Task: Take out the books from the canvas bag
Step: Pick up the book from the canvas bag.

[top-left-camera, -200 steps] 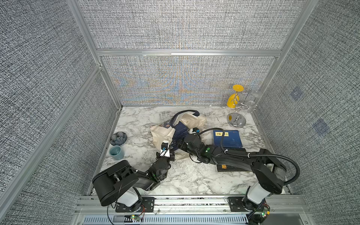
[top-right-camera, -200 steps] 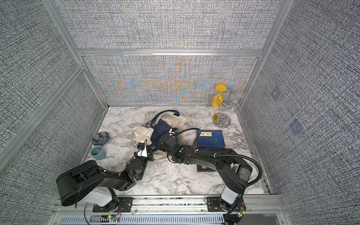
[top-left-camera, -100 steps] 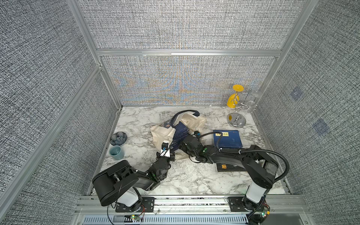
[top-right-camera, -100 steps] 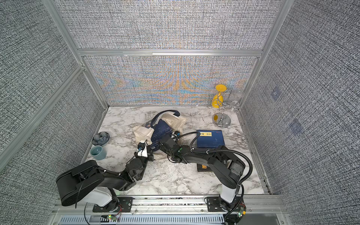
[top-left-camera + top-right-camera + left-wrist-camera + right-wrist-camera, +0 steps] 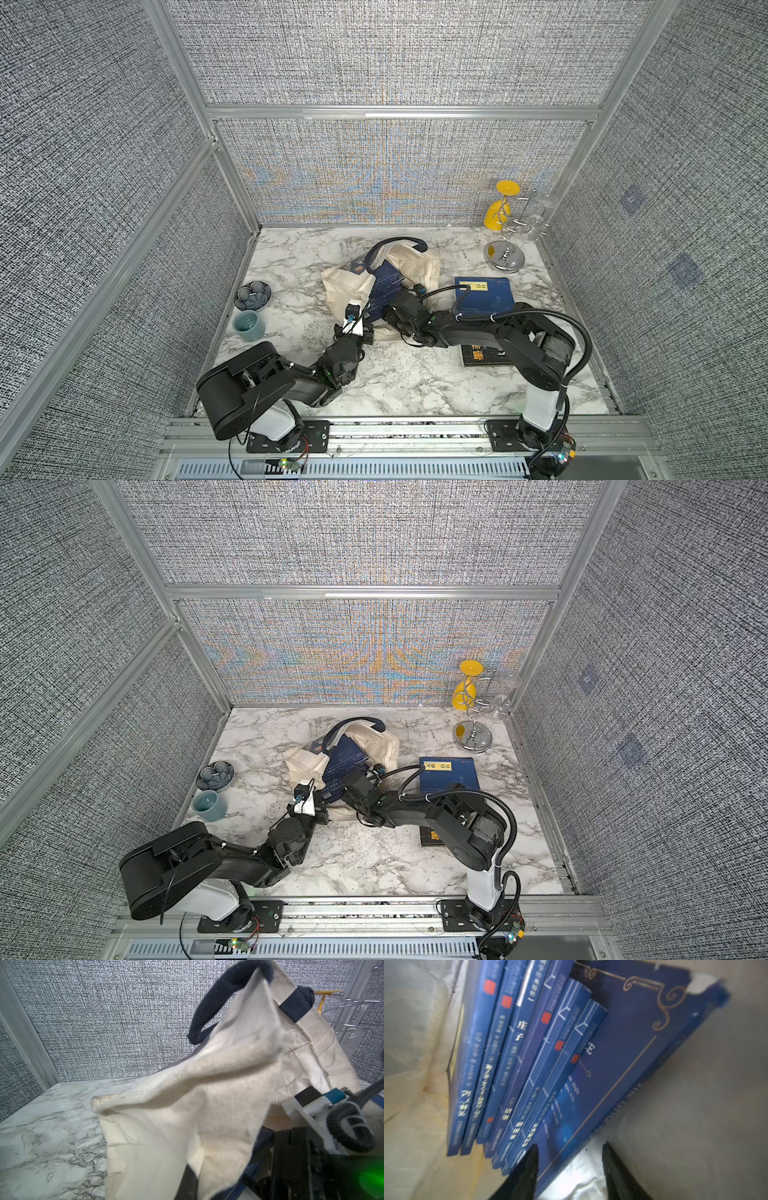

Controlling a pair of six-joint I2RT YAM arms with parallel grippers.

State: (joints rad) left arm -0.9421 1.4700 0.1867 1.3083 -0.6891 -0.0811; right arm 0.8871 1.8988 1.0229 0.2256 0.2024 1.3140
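Note:
The cream canvas bag [image 5: 415,262] [image 5: 374,742] lies crumpled mid-table in both top views, navy handle up. Several navy books [image 5: 386,278] [image 5: 508,1064] stand side by side inside it, spines showing. My left gripper [image 5: 360,330] [image 5: 193,1184] is shut on the canvas bag's fabric [image 5: 207,1095], holding the mouth up. My right gripper [image 5: 386,313] [image 5: 569,1167] reaches into the mouth, jaws apart. One finger [image 5: 529,1167] lies against the end of the nearest book; between the jaws is a dark blue gold-trimmed panel and pale fabric. Another navy book [image 5: 484,295] [image 5: 451,775] lies on the table, right of the bag.
A dark book [image 5: 482,357] lies partly under my right arm. A teal cup [image 5: 248,325] and a dark flower-shaped dish [image 5: 252,289] sit by the left wall. A chrome glass rack [image 5: 505,253] with a yellow glass stands at the back right.
My right gripper has pushed a little deeper into the bag's mouth, and its elbow has folded in. The left gripper keeps its hold on the fabric.

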